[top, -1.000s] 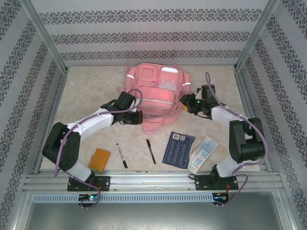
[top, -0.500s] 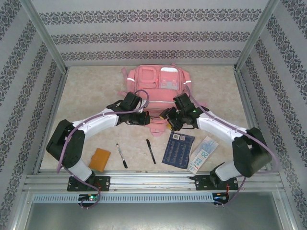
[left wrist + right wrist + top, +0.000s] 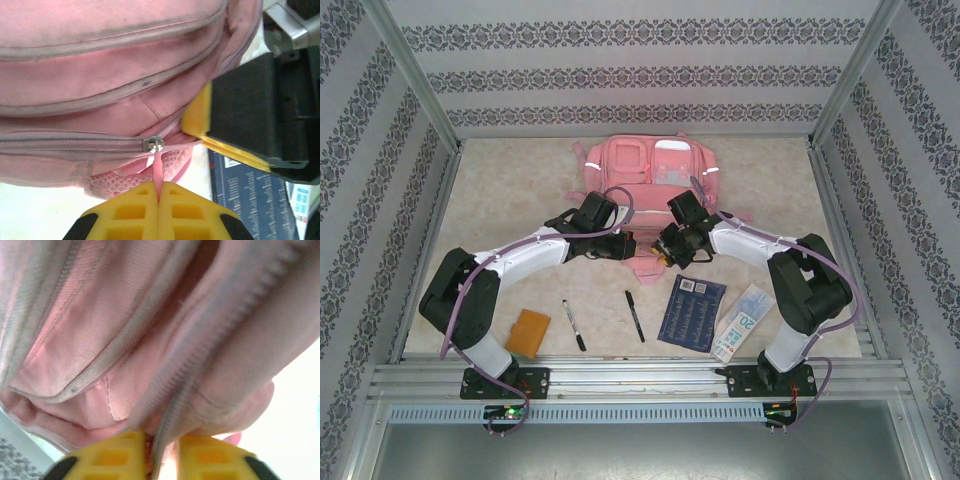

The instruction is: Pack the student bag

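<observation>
Near table (image 3: 500, 200) edge: an orange pad (image 3: 528, 331), one pen (image 3: 574, 325), a second pen (image 3: 634, 316), a dark blue booklet (image 3: 692, 312) and a white-and-blue packet (image 3: 743, 321) are laid in a row, left to right.
Left pincer (image 3: 159, 187): closed together on the pink zip pull (image 3: 158, 167) at the bag's near end.
Right pincer (image 3: 161, 452): closing around a fold of the bag's pink fabric and zip line, near the left pincer.
Student bag (image 3: 650, 175): laid flat at mid-table, towards the far side, pockets upward, its near end held by the left pincer.
</observation>
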### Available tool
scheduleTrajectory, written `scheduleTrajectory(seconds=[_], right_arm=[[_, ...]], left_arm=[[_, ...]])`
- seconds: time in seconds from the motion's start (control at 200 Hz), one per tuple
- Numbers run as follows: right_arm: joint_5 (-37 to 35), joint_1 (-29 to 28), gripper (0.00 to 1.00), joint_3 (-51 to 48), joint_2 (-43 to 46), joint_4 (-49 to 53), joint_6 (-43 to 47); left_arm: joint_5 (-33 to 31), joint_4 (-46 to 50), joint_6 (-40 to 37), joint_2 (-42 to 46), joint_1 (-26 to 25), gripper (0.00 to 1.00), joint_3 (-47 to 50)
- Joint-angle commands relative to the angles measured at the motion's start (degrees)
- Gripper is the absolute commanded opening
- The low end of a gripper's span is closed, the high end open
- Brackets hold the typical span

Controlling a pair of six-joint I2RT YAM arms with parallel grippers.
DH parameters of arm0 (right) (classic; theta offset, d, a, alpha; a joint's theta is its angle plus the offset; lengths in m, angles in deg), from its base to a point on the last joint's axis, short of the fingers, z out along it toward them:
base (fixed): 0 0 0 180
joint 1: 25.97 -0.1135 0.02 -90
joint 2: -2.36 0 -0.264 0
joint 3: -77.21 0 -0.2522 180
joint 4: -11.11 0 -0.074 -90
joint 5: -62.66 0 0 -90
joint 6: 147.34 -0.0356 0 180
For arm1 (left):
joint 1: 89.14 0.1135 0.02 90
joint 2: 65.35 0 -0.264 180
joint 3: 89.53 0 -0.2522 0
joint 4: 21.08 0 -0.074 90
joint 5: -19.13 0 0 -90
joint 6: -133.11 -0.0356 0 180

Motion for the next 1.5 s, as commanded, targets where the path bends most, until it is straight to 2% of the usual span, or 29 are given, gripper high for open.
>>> scheduleTrajectory(seconds=[0.0, 0.18, 0.315, 0.39, 0.425, 0.505, 0.57, 0.59, 0.615, 0.665, 0.719, 0.814, 0.924, 1.009, 1.149, 1.344, 1.429, 1.494], right_arm=[[-1.73, 2.82, 0.05, -0.66, 1.01, 0.04, 5.26], [0.93, 9.02, 0.02, 0.58, 3.97, 0.75, 13.42], [4.07, 13.68, 0.01, 1.25, 3.64, 0.38, 18.43], [4.79, 15.76, 0.07, 2.46, 2.43, 1.40, 23.01], [3.97, 16.27, 0.14, 2.35, 2.61, 1.32, 24.48], [1.53, 16.84, 0.38, 2.41, 4.28, 2.77, 25.52], [1.12, 16.63, 0.46, 3.14, 6.12, 5.10, 26.02], [0.82, 16.30, 0.53, 3.45, 6.73, 6.10, 26.16], [-0.36, 15.42, 0.58, 3.96, 7.64, 7.68, 26.40], [-4.54, 12.50, 0.60, 4.81, 9.85, 11.20, 25.76], [-7.65, 8.17, 0.61, 3.87, 12.28, 11.47, 22.69], [-9.36, 1.14, 0.62, 1.39, 13.93, 8.99, 11.90], [-9.84, -3.00, 0.63, 0.02, 12.42, 5.94, 0.52], [-16.38, -5.53, 0.65, 1.56, 10.79, 10.32, -5.30], [-18.27, -5.39, 0.65, 0.70, 7.95, 8.18, -10.94], [-19.81, -3.45, 0.63, 2.74, 2.06, 5.72, -10.13], [-18.71, -2.52, 0.58, 3.23, -0.84, 3.76, -9.30], [-17.08, -1.98, 0.50, 3.68, -2.54, 2.76, -7.72]], left_arm=[[-7.17, 3.79, -3.12, 2.61, 1.53, 0.00, -0.94], [-16.12, 2.44, -2.78, 6.87, 8.52, 0.00, 5.76], [-15.32, -3.81, -2.98, 9.97, 13.30, 0.00, 12.05], [-13.21, -7.23, -4.47, 11.35, 13.36, 0.00, 14.05], [-10.65, -9.02, -4.81, 11.52, 13.35, 0.00, 14.60], [-3.94, -11.90, -5.35, 10.70, 12.99, 0.00, 15.08], [-1.09, -11.66, -5.43, 9.71, 12.18, 0.00, 14.44], [-0.33, -11.73, -5.18, 9.45, 11.89, 0.00, 14.27], [0.32, -12.10, -4.51, 9.25, 11.61, 0.00, 14.24], [1.34, -13.49, -2.80, 8.86, 10.69, 0.00, 14.23], [2.11, -15.55, -0.97, 8.40, 9.41, 0.00, 14.18], [2.92, -18.95, 1.96, 7.01, 6.60, 0.00, 12.88], [4.02, -22.91, 5.59, 4.46, 3.90, 0.00, 10.40], [4.47, -27.03, 8.69, 2.68, 2.25, 0.00, 9.27], [4.24, -29.66, 9.54, 0.19, -0.47, 0.00, 7.81], [3.25, -30.97, 9.65, -1.87, -1.50, 0.00, 8.15], [2.28, -29.79, 8.07, -1.70, -1.50, 0.00, 8.19], [1.09, -28.03, 6.07, -1.06, -1.50, 0.00, 8.25]])
